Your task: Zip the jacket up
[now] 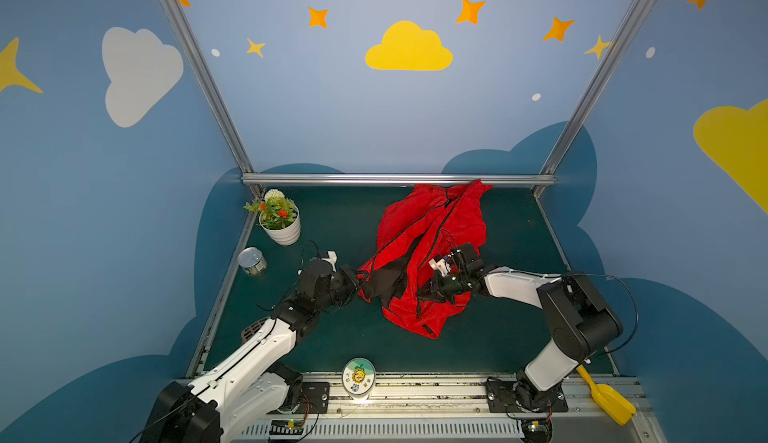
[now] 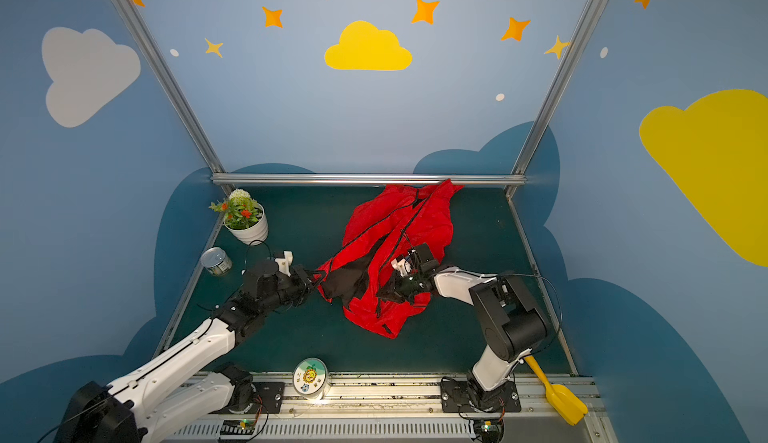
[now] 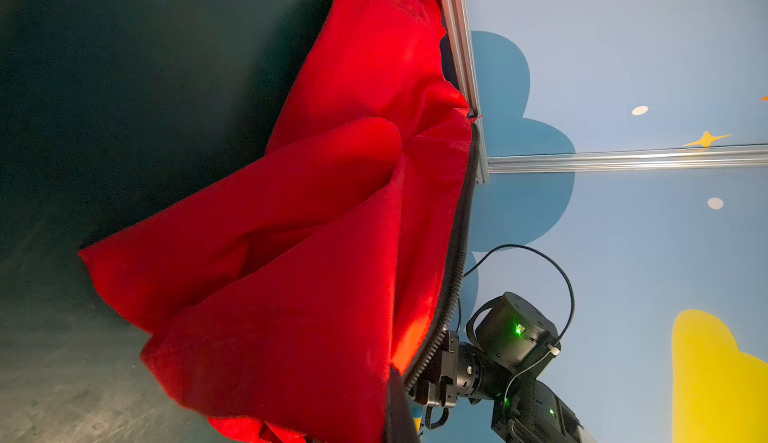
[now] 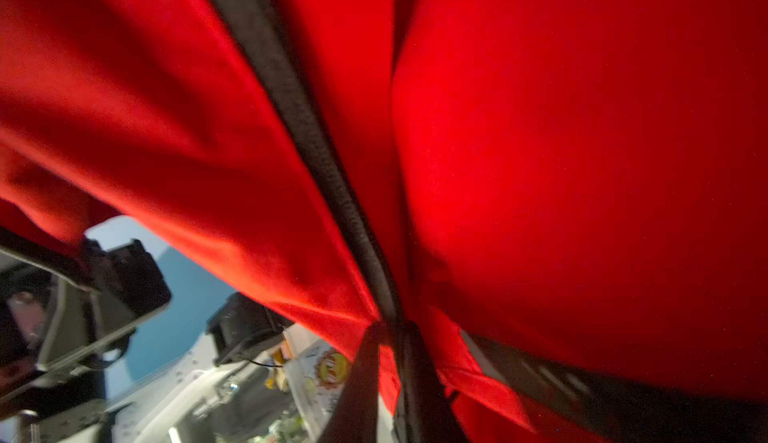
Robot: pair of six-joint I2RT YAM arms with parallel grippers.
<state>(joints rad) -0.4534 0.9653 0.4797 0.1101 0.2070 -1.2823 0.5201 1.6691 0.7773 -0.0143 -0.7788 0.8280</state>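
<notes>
Folds of the jacket [image 1: 436, 229] [image 2: 399, 220] are spread, crumpled, on the dark green worktop [image 1: 332, 337], reaching from the middle of the far edge, where the fabric meets the metal rail, toward the centre and slightly toward the right edge. Its front is seen unzipped in both top views: two black zipper lines run apart toward the near end, and black lining [image 1: 386, 281] is exposed between them. The left hand [image 1: 360, 279] [image 2: 318, 279] is closed on the near left corner of the jacket, which is drawn taut toward it. The right hand [image 1: 424, 291] [image 2: 384, 291] is closed as well, set on the black zipper edge at the near part of the garment; in the right wrist view the zipper tape [image 4: 332, 179] is seen running down to a pinched point. A flower pot [image 1: 279, 223] stands in the far left corner, a tin can [image 1: 252, 261] lies near the left edge, a round tub with a picture lid [image 1: 358, 378] sits at the near edge, and a yellow scoop [image 1: 606, 399] is placed at the near right corner.
</notes>
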